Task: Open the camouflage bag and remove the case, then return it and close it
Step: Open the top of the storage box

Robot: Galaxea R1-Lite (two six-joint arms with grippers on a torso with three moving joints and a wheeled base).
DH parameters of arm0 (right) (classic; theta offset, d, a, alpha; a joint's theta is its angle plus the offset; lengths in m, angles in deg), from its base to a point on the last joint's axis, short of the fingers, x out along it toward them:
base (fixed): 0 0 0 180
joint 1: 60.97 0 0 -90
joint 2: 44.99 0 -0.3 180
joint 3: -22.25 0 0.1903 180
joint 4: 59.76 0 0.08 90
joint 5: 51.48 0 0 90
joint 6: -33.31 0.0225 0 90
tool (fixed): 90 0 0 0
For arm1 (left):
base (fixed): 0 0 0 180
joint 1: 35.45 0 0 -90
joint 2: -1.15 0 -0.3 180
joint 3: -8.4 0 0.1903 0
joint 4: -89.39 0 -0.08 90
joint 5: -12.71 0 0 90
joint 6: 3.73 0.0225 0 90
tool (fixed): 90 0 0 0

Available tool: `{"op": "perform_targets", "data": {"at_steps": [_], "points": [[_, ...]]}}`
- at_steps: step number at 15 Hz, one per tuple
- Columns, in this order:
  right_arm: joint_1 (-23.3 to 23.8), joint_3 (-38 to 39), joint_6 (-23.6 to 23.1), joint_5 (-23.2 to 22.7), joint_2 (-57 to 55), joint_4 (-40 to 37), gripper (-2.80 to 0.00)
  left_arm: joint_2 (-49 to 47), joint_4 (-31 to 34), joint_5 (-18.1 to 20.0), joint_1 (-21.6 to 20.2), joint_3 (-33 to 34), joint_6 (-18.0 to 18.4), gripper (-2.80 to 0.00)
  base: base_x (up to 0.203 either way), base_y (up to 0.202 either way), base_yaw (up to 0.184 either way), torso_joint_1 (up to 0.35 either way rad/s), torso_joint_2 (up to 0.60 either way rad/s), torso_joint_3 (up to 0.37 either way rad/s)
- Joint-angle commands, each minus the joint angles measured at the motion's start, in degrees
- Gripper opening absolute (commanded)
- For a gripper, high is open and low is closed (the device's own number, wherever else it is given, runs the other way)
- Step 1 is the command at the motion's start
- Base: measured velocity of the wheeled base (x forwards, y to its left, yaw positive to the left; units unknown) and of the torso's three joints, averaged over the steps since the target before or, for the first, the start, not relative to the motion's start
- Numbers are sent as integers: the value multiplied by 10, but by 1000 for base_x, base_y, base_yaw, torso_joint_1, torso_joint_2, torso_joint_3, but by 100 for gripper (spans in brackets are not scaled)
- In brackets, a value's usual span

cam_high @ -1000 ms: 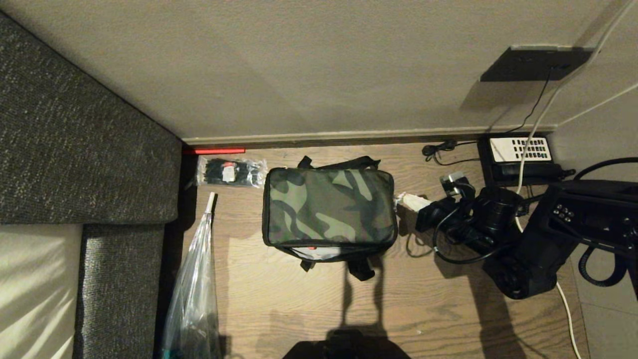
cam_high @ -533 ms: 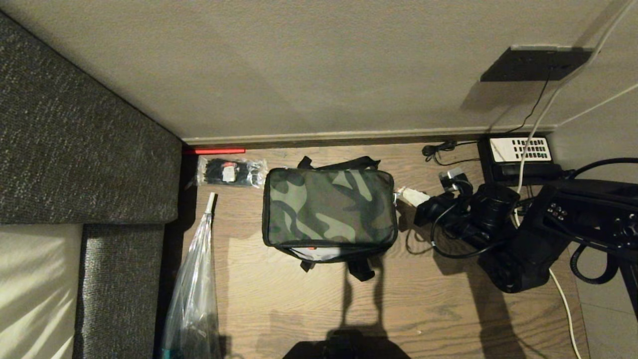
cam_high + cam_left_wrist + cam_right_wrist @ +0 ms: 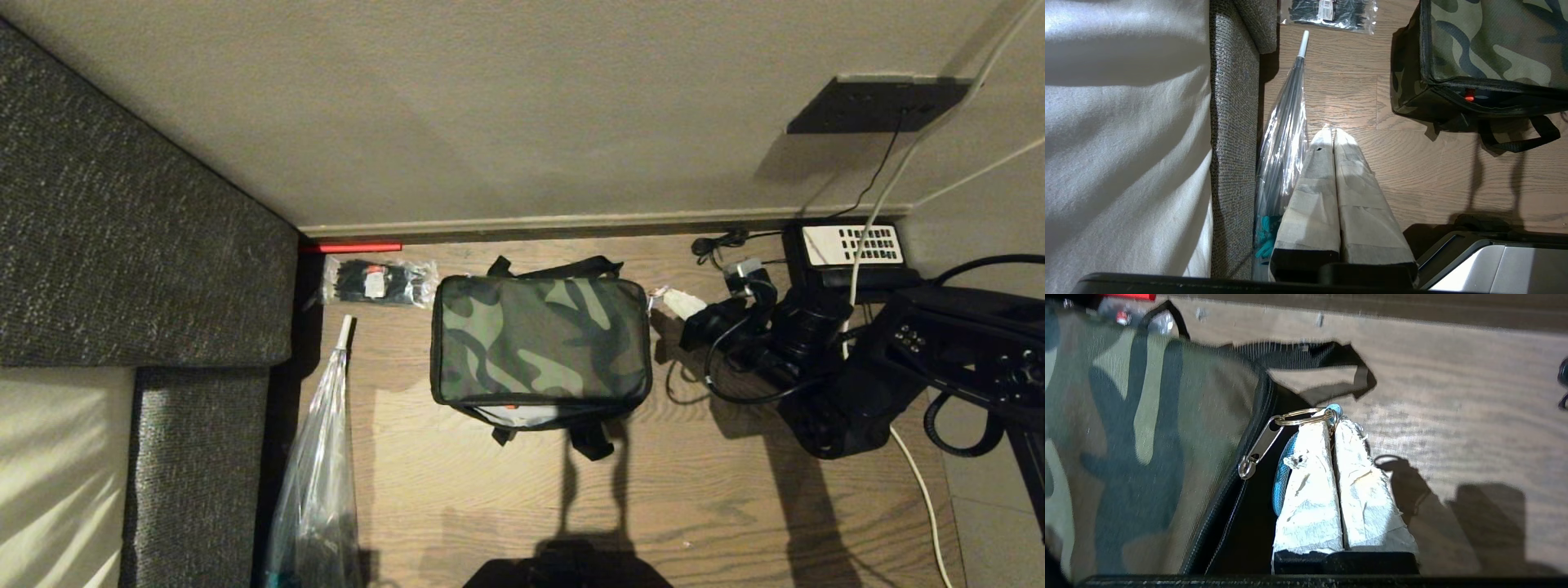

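One camouflage bag (image 3: 540, 339) lay flat on the wooden floor (image 3: 718, 506), close to the wall's skirting board, with its broad patterned face turned up. Its near edge gaped a little, showing a sliver of pale lining and a small red spot; what lay inside could not be made out. Two black straps belonged to it: one loop at the far side by the wall, one at the near side.

At the bag's right-hand end, the right gripper (image 3: 1331, 416) had its two tape-wrapped fingers pressed together on the light blue zipper clip (image 3: 1280, 486), which hung from one metal ring (image 3: 1300, 415) linked to the silver zipper pull (image 3: 1257, 451). In the head view that gripper (image 3: 673, 304) sat just beside the bag's far right corner, with the dark arm reaching in from the right.

The left gripper (image 3: 1331, 136) hung apart from the bag, above the floor near the sofa, its two wrapped fingers closed against each other with nothing between them.

Just left of the bag, against the wall, lay one clear packet of black cable ties (image 3: 377, 282). One clear plastic umbrella (image 3: 322, 457) lay along the floor beside the grey sofa (image 3: 139, 245). One thin red bar (image 3: 351, 247) rested at the foot of the wall. To the right, one black telephone (image 3: 849, 249) with a white keypad stood near the wall, with cables trailing round it.
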Motion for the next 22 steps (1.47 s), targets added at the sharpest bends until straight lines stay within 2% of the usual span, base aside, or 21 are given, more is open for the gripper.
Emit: {"op": "perform_targets", "data": {"at_steps": [1, 10, 18, 19, 20, 22], "points": [[1, -13, 0, -1, -1, 5, -280, 1, 0, 0, 0, 2, 0, -280, 0, 0, 0, 0, 0, 0], [6, -92, 4, -1, -18, -7, -280, 1, 0, 0, 0, 2, 0, -280, 0, 0, 0, 0, 0, 0], [8, -79, -3, 1, -28, -7, -280, 1, 0, 0, 0, 2, 0, -280, 0, 0, 0, 0, 0, 0], [8, -79, -8, 1, -28, -7, 0, 1, 0, 0, 0, 2, 0, -280, 0, 0, 0, 0, 0, 0], [8, -74, -42, 1, -30, -5, 0, 1, 0, 0, 0, 2, 0, -280, 0, 0, 0, 0, 0, 0], [11, -55, -46, 0, -29, 0, 0, 1, 0, 0, 0, 2, 0, -280, 0, 0, 0, 0, 0, 0]]}}
